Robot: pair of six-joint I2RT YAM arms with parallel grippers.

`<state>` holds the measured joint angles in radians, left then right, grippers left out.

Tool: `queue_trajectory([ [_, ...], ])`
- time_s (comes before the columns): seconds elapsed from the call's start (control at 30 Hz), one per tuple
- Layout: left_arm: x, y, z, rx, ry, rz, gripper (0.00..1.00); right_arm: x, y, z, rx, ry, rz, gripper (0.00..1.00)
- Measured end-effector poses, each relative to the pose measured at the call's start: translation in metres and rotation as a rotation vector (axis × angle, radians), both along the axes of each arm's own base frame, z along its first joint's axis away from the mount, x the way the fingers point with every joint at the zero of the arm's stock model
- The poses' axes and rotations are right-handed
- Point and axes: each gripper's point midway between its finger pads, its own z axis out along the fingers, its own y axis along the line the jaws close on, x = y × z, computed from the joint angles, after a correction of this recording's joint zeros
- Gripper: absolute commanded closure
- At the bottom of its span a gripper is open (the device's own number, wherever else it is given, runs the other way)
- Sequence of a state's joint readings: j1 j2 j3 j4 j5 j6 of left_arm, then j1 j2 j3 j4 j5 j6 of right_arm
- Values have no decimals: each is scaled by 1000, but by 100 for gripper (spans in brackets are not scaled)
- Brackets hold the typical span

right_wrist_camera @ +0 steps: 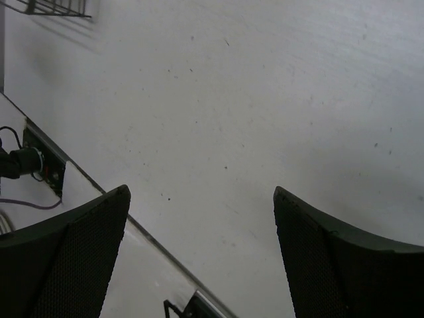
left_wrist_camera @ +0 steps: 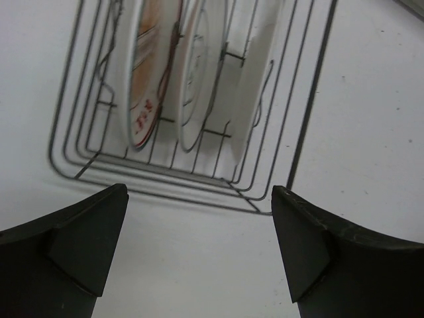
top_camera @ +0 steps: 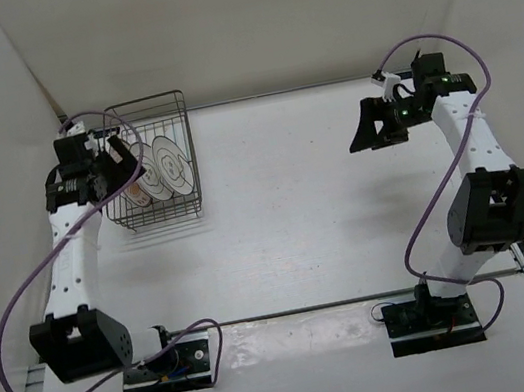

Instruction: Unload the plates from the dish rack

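Left gripper (left_wrist_camera: 199, 202) hangs wide open and empty at the rack's 9 o'clock side. Three plates (left_wrist_camera: 199, 79) stand on edge in the rack (top_camera: 178, 109), the orange-centred one nearest that gripper. Rack sits at the table's (top_camera: 326, 215) 10 o'clock. Right gripper (right_wrist_camera: 202, 199), also spread wide and empty, hovers at 2 o'clock, well apart.

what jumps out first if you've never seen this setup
At the far left of the table, the dark wire dish rack holds three plates standing on edge. The left gripper hangs open close by it, while the right gripper sits open far off on the right side.
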<state>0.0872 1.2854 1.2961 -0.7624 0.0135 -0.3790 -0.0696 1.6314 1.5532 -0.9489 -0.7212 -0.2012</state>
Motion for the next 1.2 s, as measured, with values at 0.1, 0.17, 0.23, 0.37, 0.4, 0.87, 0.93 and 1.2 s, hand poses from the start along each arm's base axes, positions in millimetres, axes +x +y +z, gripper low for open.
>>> queue_trajectory([
  [0.1,28,-14,2,-31,-3,-55,0,-11,-8,-16,-48,109,-53,10],
  [0.17,46,-24,6,-41,-14,-89,0,-15,-13,-20,-86,137,-82,10],
  [0.23,62,-32,10,-43,-23,-118,0,-17,-19,-24,-124,162,-111,10],
  [0.37,90,-47,15,-41,-47,-161,0,-18,-26,-31,-182,178,-140,10],
  [0.4,96,-51,13,-40,-46,-171,0,-18,-27,-32,-192,177,-143,10],
  [0.87,132,-70,-43,102,57,-197,24,-27,-24,-29,-195,144,-106,10],
  [0.93,135,-66,-47,139,63,-187,25,-27,-24,-29,-193,141,-101,10],
  [1.2,149,-67,-54,246,61,-209,52,-27,-23,-28,-192,127,-81,10],
])
